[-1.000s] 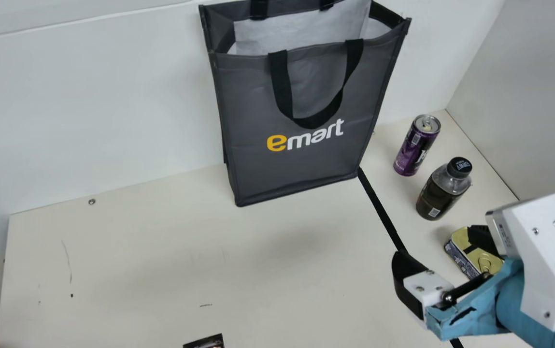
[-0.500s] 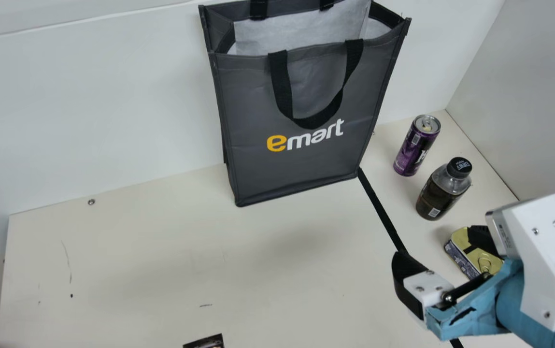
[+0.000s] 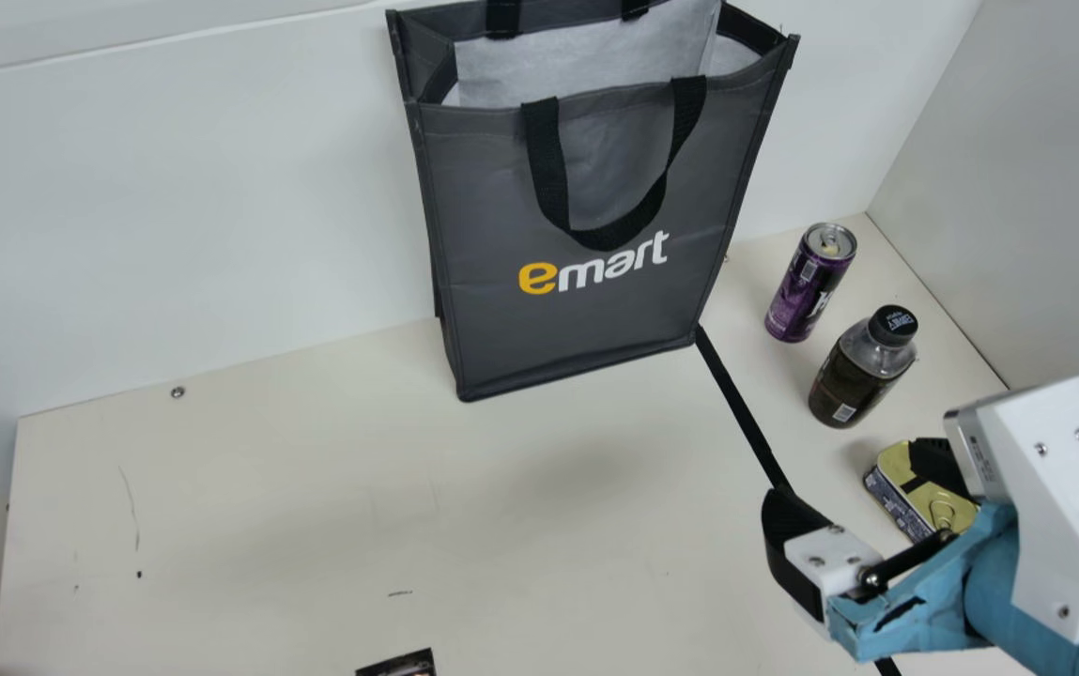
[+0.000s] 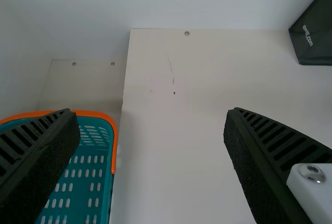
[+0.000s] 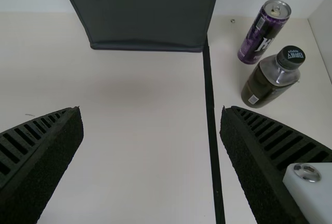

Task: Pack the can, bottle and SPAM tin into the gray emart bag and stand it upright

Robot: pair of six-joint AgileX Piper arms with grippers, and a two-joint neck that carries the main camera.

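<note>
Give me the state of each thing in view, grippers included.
Gray emart bag: upright, mouth open.
Can: upright, outside the bag.
Bottle: upright, capped, outside the bag.
SPAM tin: flat, pull-ring side up, partly hidden.
Left gripper: open, empty.
Right gripper: open, empty.
Teal basket: right way up, open-topped.

A plain white back wall point(image 3: 220, 207) meets the far edge of a flat, softly lit cream tabletop point(image 3: 295, 488). A smooth pale grey side wall point(image 3: 1046, 207) stands at the main view's right. A straight, thin black strip point(image 3: 742, 407) crosses the tabletop.
</note>
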